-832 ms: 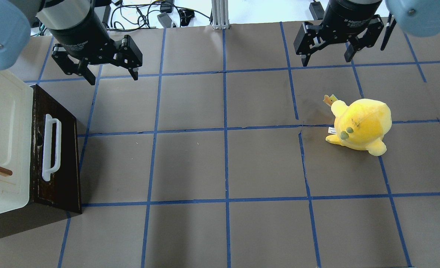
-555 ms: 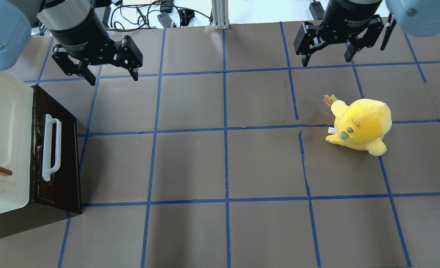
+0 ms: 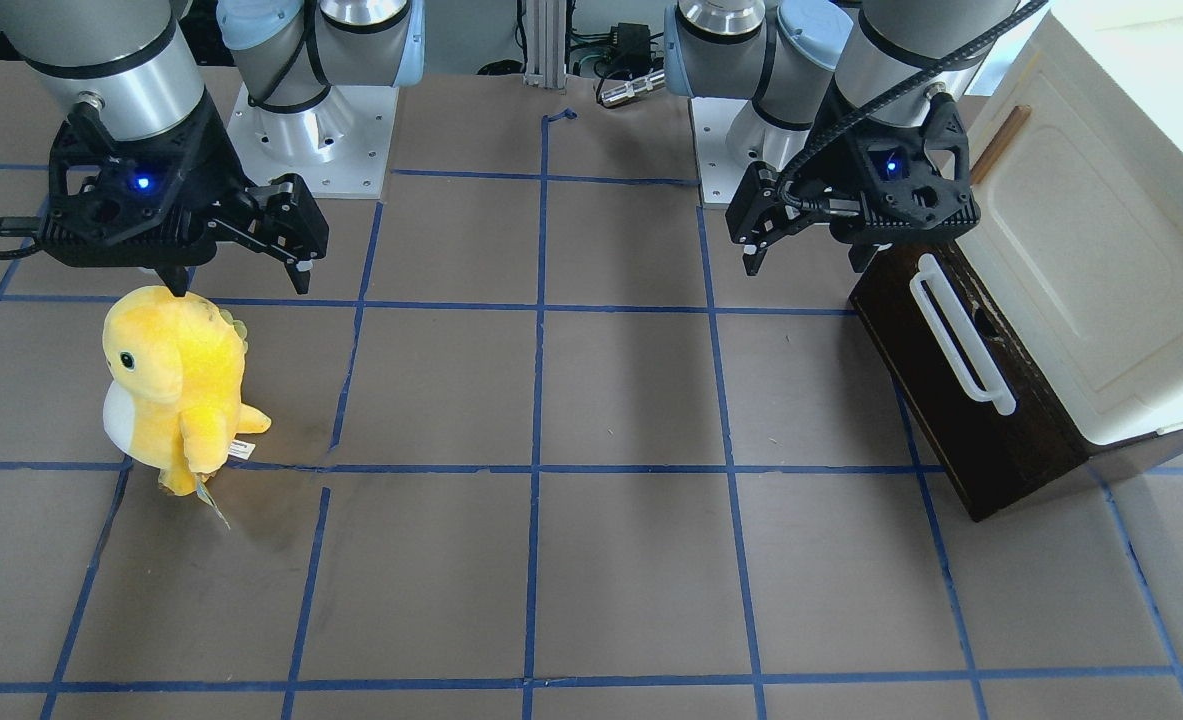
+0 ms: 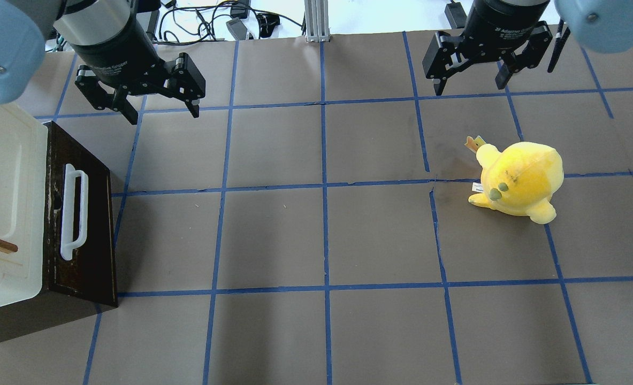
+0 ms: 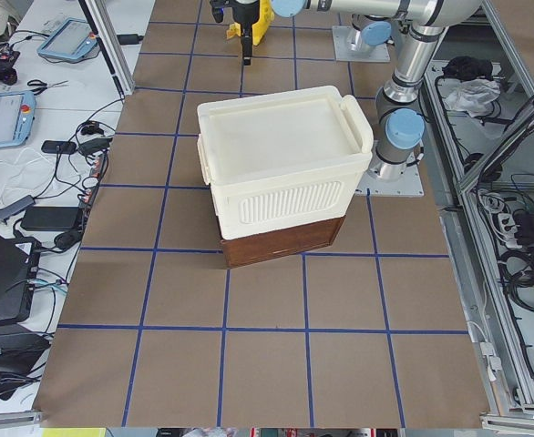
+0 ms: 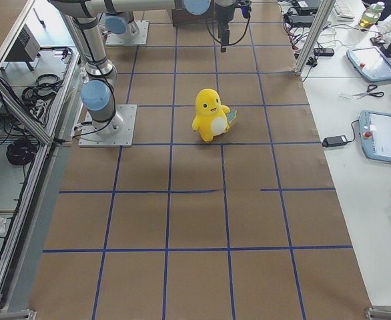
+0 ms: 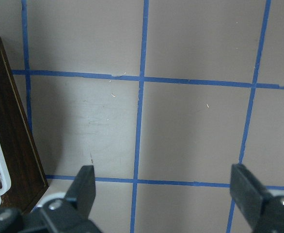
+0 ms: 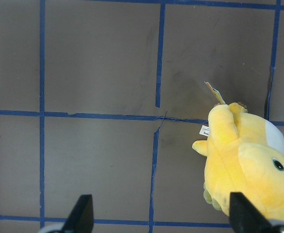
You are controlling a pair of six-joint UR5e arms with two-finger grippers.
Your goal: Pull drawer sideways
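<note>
The dark brown drawer with a long white bar handle sits shut under a cream-white cabinet at the table's left edge. It also shows in the front-facing view and at the left edge of the left wrist view. My left gripper is open and empty, hovering above the table beyond and to the right of the drawer front; it also shows in the front-facing view. My right gripper is open and empty, far off on the right side.
A yellow plush toy stands on the right half of the table, just in front of the right gripper, and shows in the right wrist view. The brown mat carries a blue tape grid.
</note>
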